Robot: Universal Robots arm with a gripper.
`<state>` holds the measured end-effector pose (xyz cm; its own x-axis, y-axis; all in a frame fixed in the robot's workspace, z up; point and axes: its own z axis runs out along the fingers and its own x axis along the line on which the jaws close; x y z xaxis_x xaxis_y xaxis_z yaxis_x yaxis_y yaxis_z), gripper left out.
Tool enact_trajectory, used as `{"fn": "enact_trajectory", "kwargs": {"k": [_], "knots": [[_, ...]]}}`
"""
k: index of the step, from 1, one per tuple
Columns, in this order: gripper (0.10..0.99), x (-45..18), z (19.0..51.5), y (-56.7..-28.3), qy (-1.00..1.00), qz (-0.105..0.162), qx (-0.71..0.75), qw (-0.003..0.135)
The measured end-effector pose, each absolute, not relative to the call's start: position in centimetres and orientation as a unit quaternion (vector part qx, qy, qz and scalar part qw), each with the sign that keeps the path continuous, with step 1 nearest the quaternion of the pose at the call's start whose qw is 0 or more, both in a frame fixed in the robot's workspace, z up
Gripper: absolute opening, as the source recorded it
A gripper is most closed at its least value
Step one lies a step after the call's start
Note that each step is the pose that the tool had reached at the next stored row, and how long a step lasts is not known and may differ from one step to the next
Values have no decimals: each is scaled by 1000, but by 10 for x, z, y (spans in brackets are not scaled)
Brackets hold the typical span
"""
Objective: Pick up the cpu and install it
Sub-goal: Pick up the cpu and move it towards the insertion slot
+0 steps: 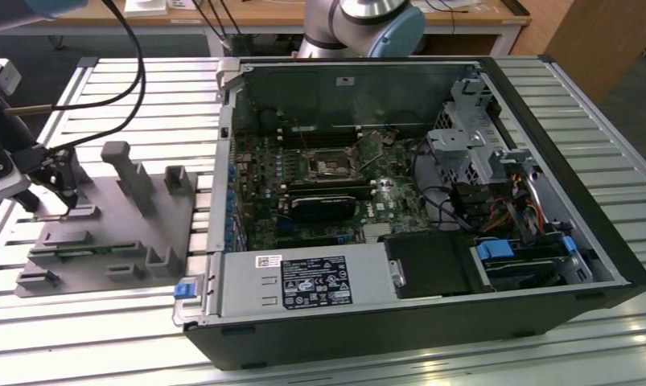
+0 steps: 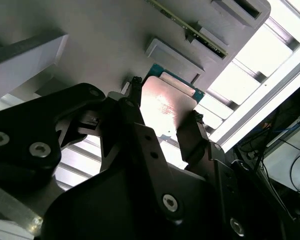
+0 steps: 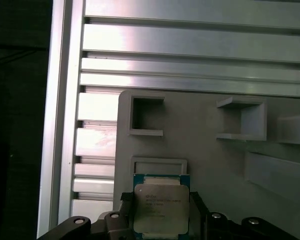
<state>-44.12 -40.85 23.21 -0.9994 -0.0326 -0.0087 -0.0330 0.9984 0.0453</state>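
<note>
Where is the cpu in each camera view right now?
Exterior view: hidden under the gripper, at the grey fixture's end on the exterior view's left.
First wrist view: cpu gripped by both edges, near the fixture's rim.
Second wrist view: cpu held in the gripper, fixture behind.
Shared landmark: the grey fixture.

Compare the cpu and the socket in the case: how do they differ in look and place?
The cpu has a pale silvery top with a blue-green rim; the socket is dark inside a metal frame. The cpu is over the grey fixture, outside the case; the socket sits on the motherboard inside it. The cpu is between the gripper's fingers; nothing touches the socket. Both are square.
</note>
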Motion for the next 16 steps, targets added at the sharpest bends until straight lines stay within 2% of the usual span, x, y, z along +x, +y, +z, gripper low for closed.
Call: {"fn": "enact_trajectory", "kwargs": {"k": [16], "knots": [[533,-441,237,-409,1000,23,-16,4]]}}
